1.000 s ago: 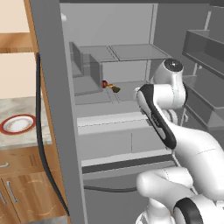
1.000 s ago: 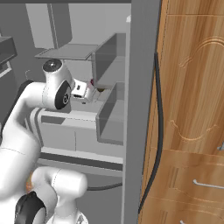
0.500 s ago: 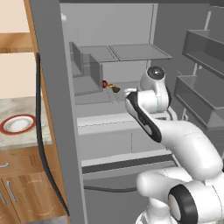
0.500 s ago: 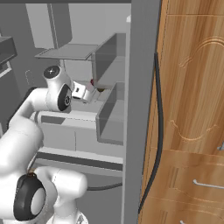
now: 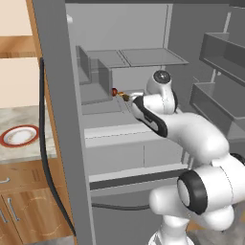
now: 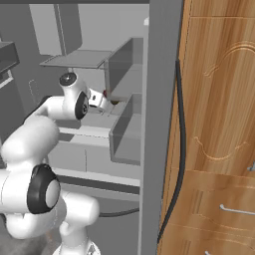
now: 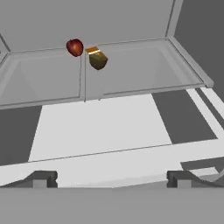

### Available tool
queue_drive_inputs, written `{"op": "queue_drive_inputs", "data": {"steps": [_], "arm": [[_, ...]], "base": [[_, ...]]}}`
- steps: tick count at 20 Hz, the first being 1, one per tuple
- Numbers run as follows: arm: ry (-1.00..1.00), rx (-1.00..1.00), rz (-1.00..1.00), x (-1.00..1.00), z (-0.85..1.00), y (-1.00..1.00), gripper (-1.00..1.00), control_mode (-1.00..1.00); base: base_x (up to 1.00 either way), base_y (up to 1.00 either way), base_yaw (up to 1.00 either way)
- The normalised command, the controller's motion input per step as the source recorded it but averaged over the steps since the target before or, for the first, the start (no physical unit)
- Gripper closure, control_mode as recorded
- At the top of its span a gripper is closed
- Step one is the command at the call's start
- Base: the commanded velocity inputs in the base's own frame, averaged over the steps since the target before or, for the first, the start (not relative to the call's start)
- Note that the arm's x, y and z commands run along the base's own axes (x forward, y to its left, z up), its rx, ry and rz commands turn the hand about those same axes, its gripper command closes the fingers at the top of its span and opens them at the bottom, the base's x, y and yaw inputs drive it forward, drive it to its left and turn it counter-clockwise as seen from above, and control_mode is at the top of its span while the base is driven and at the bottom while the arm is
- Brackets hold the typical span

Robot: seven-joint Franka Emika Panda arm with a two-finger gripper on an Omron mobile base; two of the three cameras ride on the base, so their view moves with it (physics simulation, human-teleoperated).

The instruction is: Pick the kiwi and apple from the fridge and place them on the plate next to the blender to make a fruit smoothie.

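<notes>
Since the earlier frame, arm reaches deeper into the fridge (image 5: 72, 143). Gripper (image 7: 109, 177) stands fully open, holding nothing. Apple (image 7: 75, 47) and kiwi (image 7: 98, 60) sit side by side on the shelf (image 7: 131, 74) ahead.

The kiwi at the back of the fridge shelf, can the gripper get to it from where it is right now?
Probably yes. The gripper is open and faces the kiwi across bare grey shelf. The apple sits close beside the kiwi, apart from it, so the fingers may brush it.
</notes>
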Motion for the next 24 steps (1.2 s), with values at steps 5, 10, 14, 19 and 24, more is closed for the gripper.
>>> {"op": "queue_drive_inputs", "data": {"steps": [5,10,14,19,24], "arm": [[0.0,0.0,0.02,0.47,-0.01,0.42,-1.0,-1.0],[0.0,0.0,0.02,0.46,-0.17,0.35,-1.0,-1.0],[0.0,0.0,0.0,0.52,-0.33,-0.14,-1.0,-1.0],[0.0,0.0,0.0,0.55,-0.26,-0.19,-1.0,-1.0],[0.0,0.0,0.0,0.58,-0.1,-0.05,-1.0,-1.0]], "base": [[0.0,0.0,0.0],[0.0,0.0,0.0],[0.0,0.0,0.0],[0.0,0.0,0.0],[0.0,0.0,0.0]]}}
